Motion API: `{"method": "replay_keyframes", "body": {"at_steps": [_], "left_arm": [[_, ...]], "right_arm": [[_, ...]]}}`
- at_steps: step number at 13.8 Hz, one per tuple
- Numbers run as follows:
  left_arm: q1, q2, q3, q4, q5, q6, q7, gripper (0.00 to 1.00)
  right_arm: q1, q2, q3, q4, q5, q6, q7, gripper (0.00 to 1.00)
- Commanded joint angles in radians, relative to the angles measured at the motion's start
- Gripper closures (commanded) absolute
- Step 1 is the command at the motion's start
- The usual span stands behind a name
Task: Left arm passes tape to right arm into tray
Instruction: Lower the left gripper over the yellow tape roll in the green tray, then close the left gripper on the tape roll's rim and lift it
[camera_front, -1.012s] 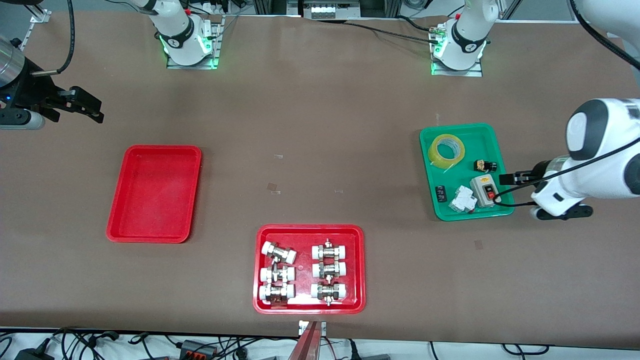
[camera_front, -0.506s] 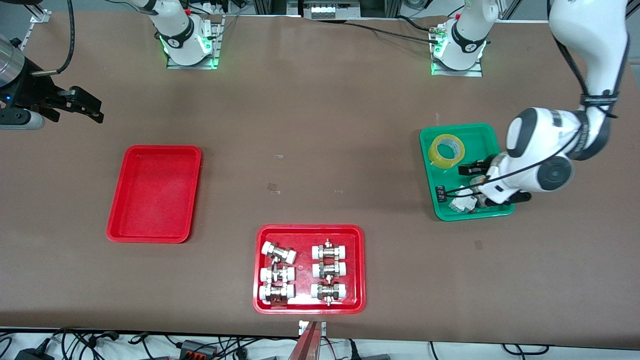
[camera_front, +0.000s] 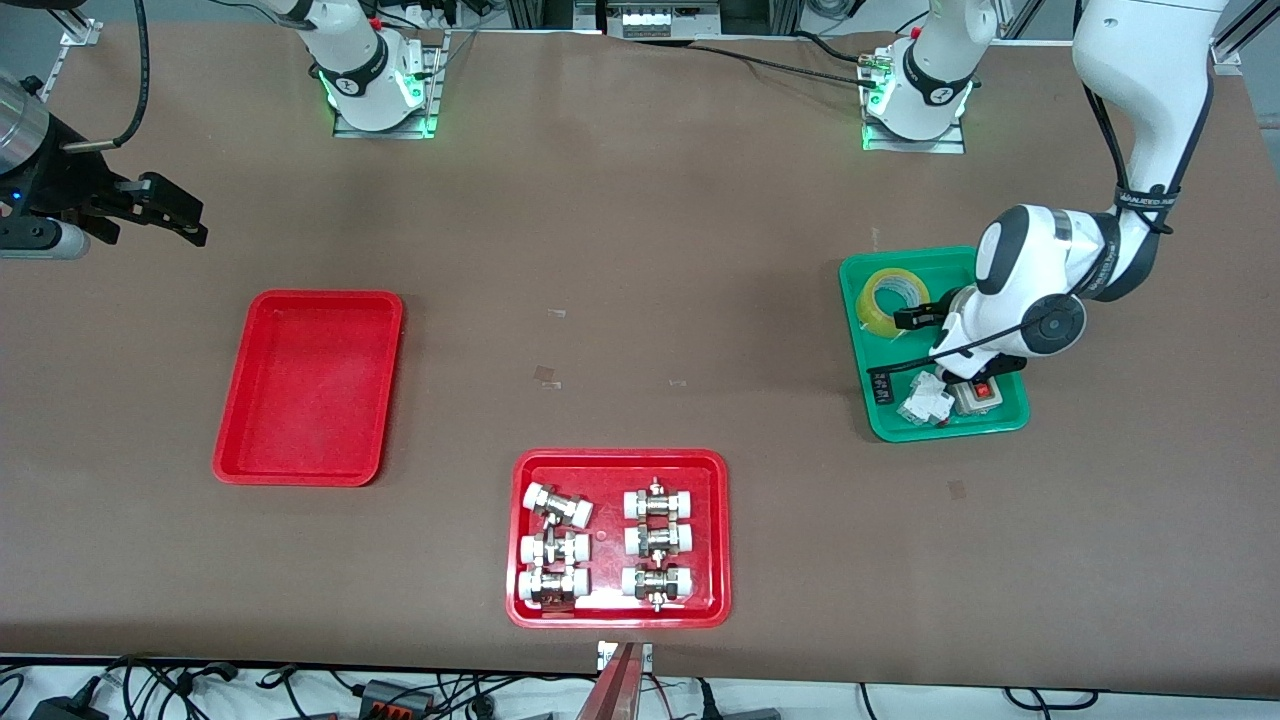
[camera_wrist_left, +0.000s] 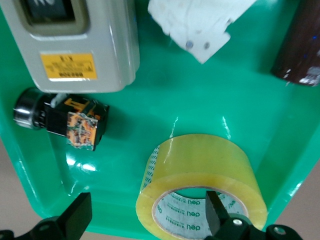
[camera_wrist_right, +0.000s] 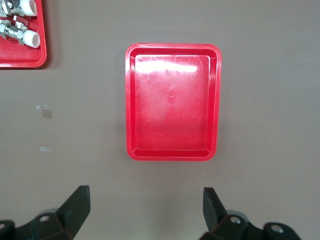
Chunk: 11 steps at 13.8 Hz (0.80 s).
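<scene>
A glossy translucent-yellow tape (camera_wrist_left: 200, 192) roll (white printed core, wide round hole) lies in the slick green tray (camera_front: 990, 425), at its end farthest from the front camera. My left claw (camera_front: 912, 318) hangs spread just above it, one finger (camera_wrist_left: 222, 220) over the hole. My right claw (camera_front: 180, 218) waits apart, above the bench (camera_front: 640, 300) near the plain red tray (camera_front: 232, 442).
</scene>
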Motion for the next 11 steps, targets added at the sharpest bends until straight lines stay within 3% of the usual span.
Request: {"method": "replay_keyframes", "body": {"at_steps": [1,4,5,7,9,11], "left_arm": [[0.008,-0.038,-0.009,-0.054,0.014,0.024,-0.019,0.00],[0.007,-0.011,-0.011,-0.070,0.014,0.024,-0.070,0.00],[0.015,-0.010,-0.011,-0.070,0.014,0.043,-0.082,0.06],[0.018,-0.012,-0.009,-0.067,0.014,0.048,-0.105,0.41],[0.016,-0.013,-0.011,-0.062,0.014,0.045,-0.143,0.82],[0.016,-0.021,-0.011,-0.059,0.014,0.045,-0.145,0.99]], "right_arm": [[-0.013,-0.012,0.012,-0.008,-0.009,0.000,0.009,0.00],[-0.013,-0.012,0.012,-0.011,-0.008,0.000,0.009,0.00],[-0.013,-0.012,0.012,-0.011,-0.008,0.001,0.009,0.00],[-0.013,-0.012,0.012,-0.011,-0.009,0.001,0.009,0.00],[-0.013,-0.012,0.012,-0.011,-0.008,0.001,0.009,0.00],[-0.013,-0.010,0.012,-0.011,-0.008,0.001,0.009,0.00]]}}
